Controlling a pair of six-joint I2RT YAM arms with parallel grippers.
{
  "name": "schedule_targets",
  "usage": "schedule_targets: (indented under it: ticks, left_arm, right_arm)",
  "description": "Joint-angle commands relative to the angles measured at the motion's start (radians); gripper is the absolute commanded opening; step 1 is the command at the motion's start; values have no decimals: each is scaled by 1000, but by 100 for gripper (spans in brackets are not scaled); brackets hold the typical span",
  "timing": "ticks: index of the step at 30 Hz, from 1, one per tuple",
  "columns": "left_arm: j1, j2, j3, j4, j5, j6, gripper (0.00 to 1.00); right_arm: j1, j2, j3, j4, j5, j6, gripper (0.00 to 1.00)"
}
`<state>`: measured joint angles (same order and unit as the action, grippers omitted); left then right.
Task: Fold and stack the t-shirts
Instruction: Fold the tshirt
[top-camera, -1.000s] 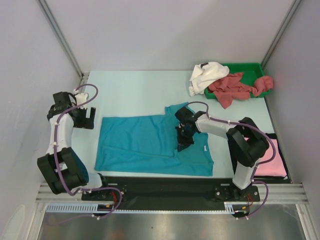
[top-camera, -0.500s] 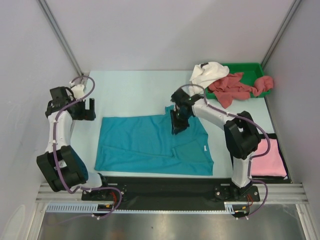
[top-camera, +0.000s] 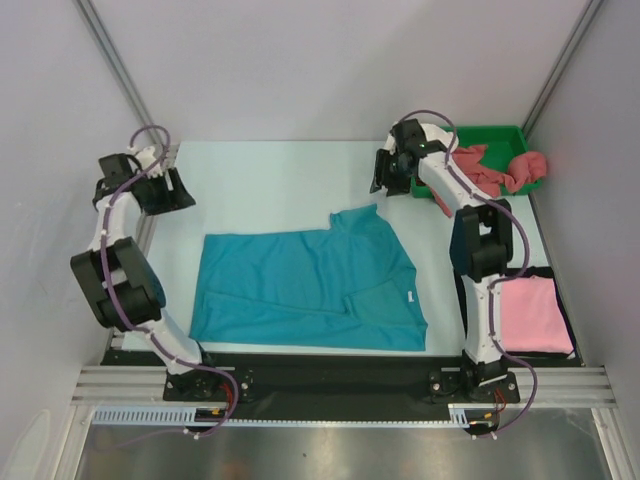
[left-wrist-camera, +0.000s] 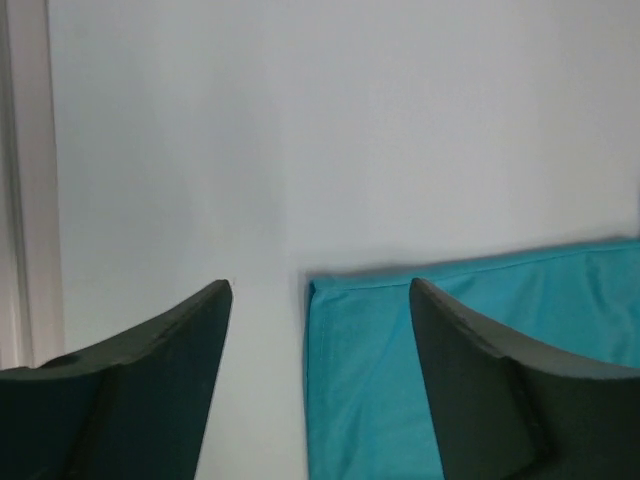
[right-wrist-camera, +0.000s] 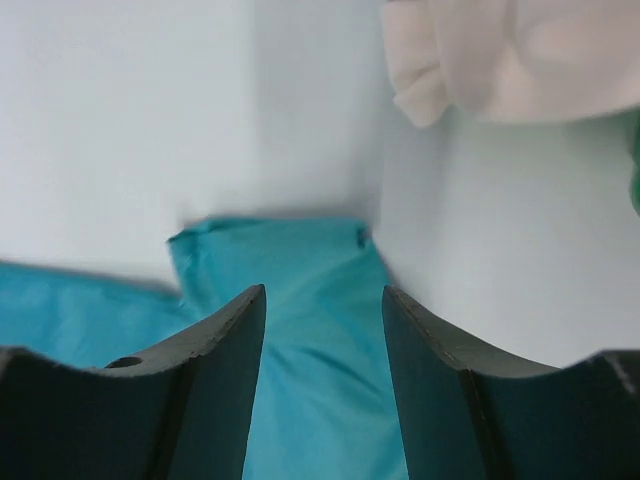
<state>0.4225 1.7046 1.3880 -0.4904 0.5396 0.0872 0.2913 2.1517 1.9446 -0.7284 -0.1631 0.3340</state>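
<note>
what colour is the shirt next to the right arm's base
The shirt is light pink, clearest in the top external view.

Nothing legible anywhere (the pale neck tag (top-camera: 409, 297) on the teal-blue t-shirt (top-camera: 290, 285) is too small to read).

Bright, even, diffuse light — soft short shadows, no glare — both wrist views slightly blurred.

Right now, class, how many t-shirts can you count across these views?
4: teal shirt spread mid-table, pink shirt folded near right, white shirt by the tray, red heap in it, maybe hiding more.
</note>
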Motion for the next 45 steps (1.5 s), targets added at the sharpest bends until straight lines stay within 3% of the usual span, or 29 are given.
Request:
schedule_targets:
  ticks: [1,7,13,19,23,28,37,38,41,42,45]
  left_arm:
    - [-71,59,39,-97,-164,120,74]
    - [-128,179,40,-109,-296,194,77]
    - [-154,277,86,-129,-332,200,73]
    - [-166,346,86,-154,-316,213,68]
    - [-169,362,92,-166,-213,215,60]
    - [-179,304,5,-182,-109,259,56]
    - [-179,319,-12,-155,-110,240,56]
    - [-179,328,-12,-155,-115,241,53]
    - [-179,336,-4,-160,-110,244,26]
    - [-179,325,-9,-159,-102,250,3]
    - [-179,285,-41,-137,-84,261,0]
  right_arm:
    - [-3,123,109,-38,-15,-39,56]
    - [-6,252,235,-78,-47,-46,57]
    - [-1,272,217,-42,-110,-9,48]
    - [0,267,195,-31,-150,-6,26]
    - [3,235,169,-13,-168,7,12]
    - [0,172,111,12,-165,10,6]
    - [2,120,65,20,-147,-4,1]
    - [2,119,60,20,-147,-4,0]
    - [2,100,51,9,-147,-12,0]
    - [2,90,30,11,-147,-16,0]
    - [3,22,-48,27,-142,-23,0]
